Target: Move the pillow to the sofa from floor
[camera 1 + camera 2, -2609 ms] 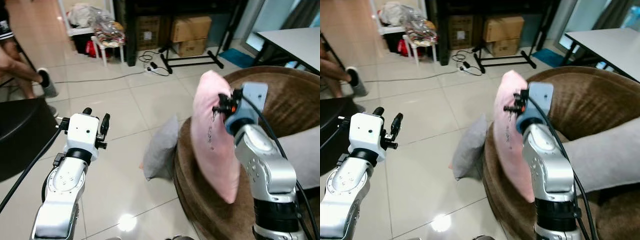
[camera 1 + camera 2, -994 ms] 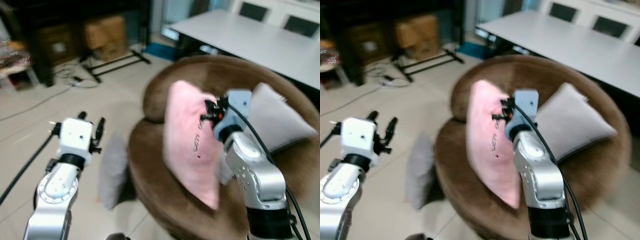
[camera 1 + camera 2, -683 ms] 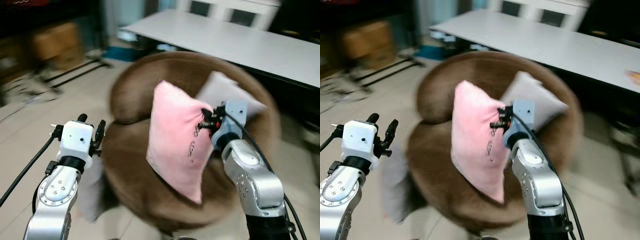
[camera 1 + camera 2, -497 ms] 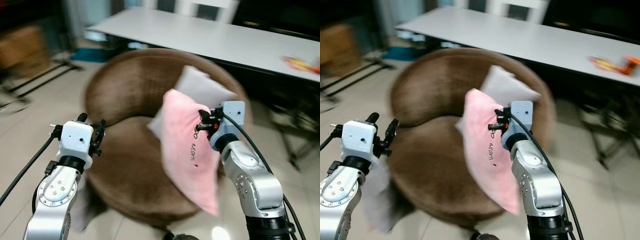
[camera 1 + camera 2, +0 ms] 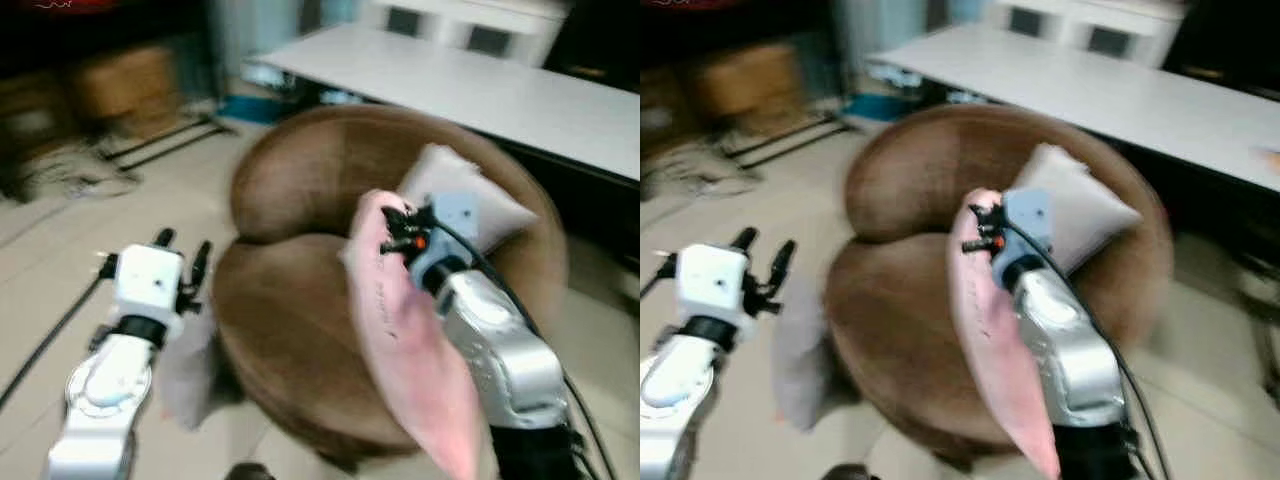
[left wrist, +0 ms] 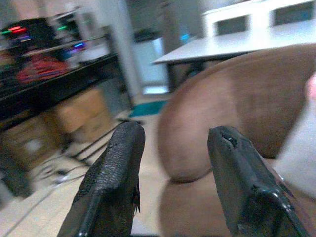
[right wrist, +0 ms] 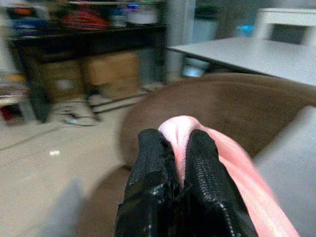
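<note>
My right arm is raised over the brown sofa point(image 5: 300, 320), right claw point(image 7: 174, 148) pinching the pink pillow point(image 5: 410, 350); left claw point(image 6: 170, 148) spread, empty.

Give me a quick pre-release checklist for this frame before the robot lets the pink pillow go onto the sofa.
1. Right gripper clamped on the pink pillow: ok.
2. Pillow over the brown sofa seat: cannot tell; its lower end hangs near the front edge.
3. Bare seat space beside the grey cushion: ok.
4. Left gripper open, holding nothing: ok.
5. Head views sharp enough to judge placement: not ok, blurred.
</note>
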Controlling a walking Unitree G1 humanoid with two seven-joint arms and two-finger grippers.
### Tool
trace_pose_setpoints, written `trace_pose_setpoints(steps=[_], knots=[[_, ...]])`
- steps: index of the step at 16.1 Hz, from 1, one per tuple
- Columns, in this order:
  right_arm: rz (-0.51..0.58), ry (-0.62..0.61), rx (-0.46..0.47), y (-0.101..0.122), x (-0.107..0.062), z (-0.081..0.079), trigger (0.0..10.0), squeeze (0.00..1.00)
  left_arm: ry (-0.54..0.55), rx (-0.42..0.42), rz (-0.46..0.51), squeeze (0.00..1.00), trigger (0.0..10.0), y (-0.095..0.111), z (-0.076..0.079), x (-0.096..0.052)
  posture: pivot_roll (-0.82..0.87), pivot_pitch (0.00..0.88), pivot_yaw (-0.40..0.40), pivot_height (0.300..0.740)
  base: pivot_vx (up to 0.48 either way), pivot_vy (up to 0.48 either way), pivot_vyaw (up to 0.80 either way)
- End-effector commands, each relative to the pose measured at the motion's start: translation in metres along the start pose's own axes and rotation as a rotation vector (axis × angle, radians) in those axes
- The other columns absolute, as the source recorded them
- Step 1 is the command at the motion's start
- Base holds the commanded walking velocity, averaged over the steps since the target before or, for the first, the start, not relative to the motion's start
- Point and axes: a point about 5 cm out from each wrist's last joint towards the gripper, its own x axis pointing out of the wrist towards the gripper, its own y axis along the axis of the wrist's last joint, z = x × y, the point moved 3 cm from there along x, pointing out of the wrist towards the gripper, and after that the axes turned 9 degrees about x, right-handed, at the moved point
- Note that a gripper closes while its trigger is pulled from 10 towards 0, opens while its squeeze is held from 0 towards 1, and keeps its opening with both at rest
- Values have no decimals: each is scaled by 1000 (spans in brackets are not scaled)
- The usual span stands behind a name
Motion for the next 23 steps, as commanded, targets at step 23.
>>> trace_pose_setpoints(steps=[23], knots=[[-119, 83, -40, 33, 14, -13, 10000, 0, -254, 72, -35, 0, 10000, -11, 15, -15, 68, 0, -88, 740, 118, 0, 0]])
